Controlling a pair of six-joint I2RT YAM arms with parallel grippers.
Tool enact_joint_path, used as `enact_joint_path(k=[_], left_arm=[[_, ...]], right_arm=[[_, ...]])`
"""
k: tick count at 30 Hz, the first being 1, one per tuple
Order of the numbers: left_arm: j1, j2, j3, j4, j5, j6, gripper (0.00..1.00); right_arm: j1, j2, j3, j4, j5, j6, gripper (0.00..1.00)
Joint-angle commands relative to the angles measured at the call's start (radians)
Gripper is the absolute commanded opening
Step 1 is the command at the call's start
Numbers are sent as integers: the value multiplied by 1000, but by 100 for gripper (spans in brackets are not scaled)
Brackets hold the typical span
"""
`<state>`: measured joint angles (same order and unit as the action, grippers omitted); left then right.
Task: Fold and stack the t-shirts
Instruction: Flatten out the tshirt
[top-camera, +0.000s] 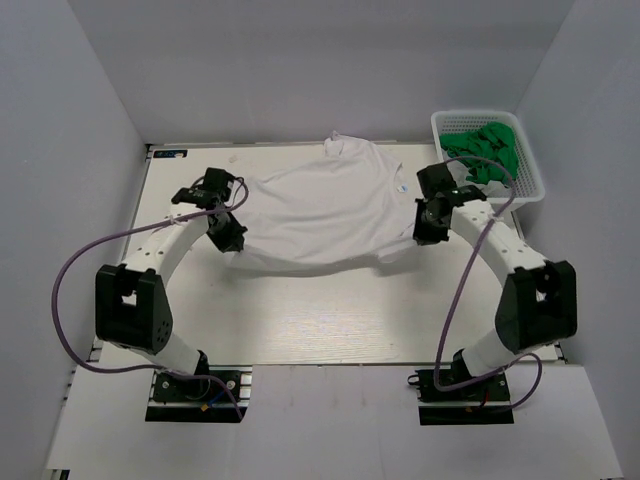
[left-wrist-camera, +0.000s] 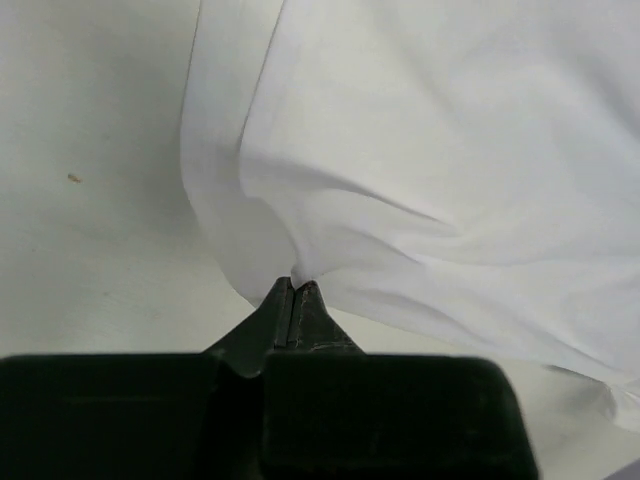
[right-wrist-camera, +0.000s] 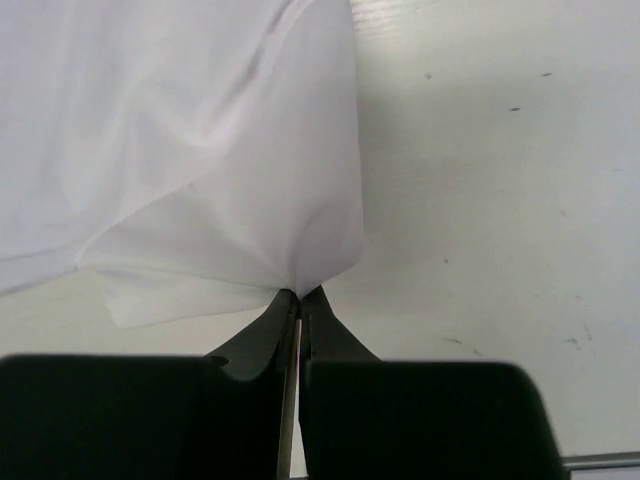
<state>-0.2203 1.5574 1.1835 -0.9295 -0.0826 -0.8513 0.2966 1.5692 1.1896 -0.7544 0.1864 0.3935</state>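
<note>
A pale table (top-camera: 330, 320) sits between grey walls (top-camera: 300, 60). The left gripper (left-wrist-camera: 296, 290) and right gripper (right-wrist-camera: 298, 295) each pinch the white shirt (top-camera: 325, 210).

The t-shirt (top-camera: 325, 210) is plain white. The table (top-camera: 330, 320) is pale cream with a faint wood grain. The basket (top-camera: 530, 187) is white lattice plastic, and the clothing (top-camera: 487, 150) in it is bright green. The left arm (top-camera: 165, 250) and right arm (top-camera: 495, 235) are white with black joints. Their cables (top-camera: 57, 298) are purple. The left gripper (left-wrist-camera: 296, 288) and right gripper (right-wrist-camera: 298, 294) are black.
</note>
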Motion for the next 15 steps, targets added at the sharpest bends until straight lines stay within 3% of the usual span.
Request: enact_joint_path(k=[1,3,7,10,11,12,13,14,15], left_arm=[[-5,-88,57,-140,-23,11,0],[-5,-155,-43,-170,-4,-3,0],[-5,-301,-411,-125,131,-49,0],[-5,-368,-542,-111,214,-71,3],[-5,-381,-542,-144,215,-71,10],[-5,-391,-542,-166,215,-62,30],[-5,-402,-517,-193,199,-37,37],[-5,-411,-490,-254,163,-28,48],[-5,-411,-422,-273,147,-8,82]], right_arm=[[-4,-109,53,-219,91,31,0],[-7,-135,16,-247,79,63,0],[-11,-230,-229,-272,10,139,0],[-13,-224,-349,-290,-57,179,0],[-13,-222,-354,-295,-54,179,0],[-16,-222,-351,-298,-47,182,9],[-14,-230,-341,-310,-24,182,12],[-13,-233,-293,-312,-1,186,29],[-13,-238,-273,-316,8,180,46]])
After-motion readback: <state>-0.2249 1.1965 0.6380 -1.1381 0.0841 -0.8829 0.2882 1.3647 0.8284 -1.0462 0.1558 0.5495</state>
